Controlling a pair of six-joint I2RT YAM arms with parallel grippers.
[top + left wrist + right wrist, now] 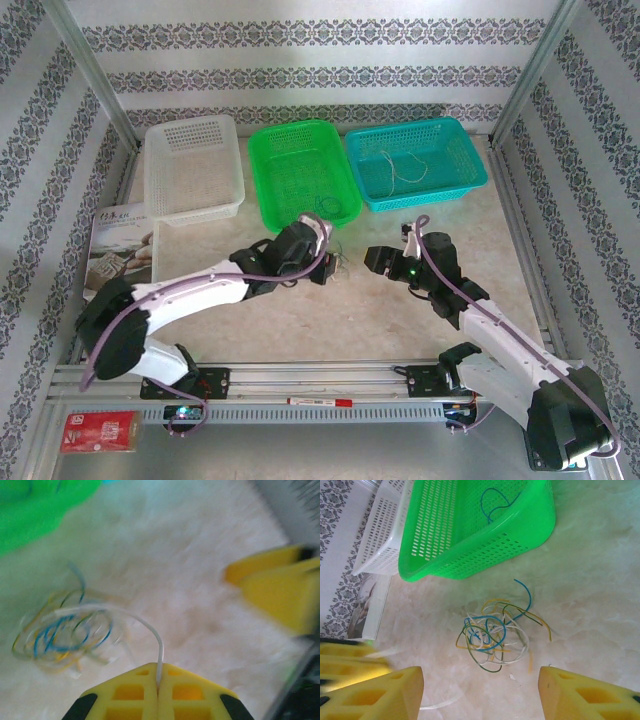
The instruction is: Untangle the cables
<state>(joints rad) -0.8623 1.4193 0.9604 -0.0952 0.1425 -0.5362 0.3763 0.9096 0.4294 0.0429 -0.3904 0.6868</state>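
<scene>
Left wrist view, item one: left gripper (159, 682), jaws closed flat on one whitish cable (159, 647).

Item two: cable tangle (62, 632), a loose, roundish knot of blue, yellow and whitish strands on the table, near the green basket (470, 560). It has no clear long axis. The pinched strand arcs from the jaws into it.

Item three: right gripper (480, 687), jaws apart, empty, to the right of the tangle.

Handling: draw the strand slowly along its own line while the right gripper pins the knot.

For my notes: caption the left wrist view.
Left gripper shut on a white cable trailing from the tangle.
</scene>
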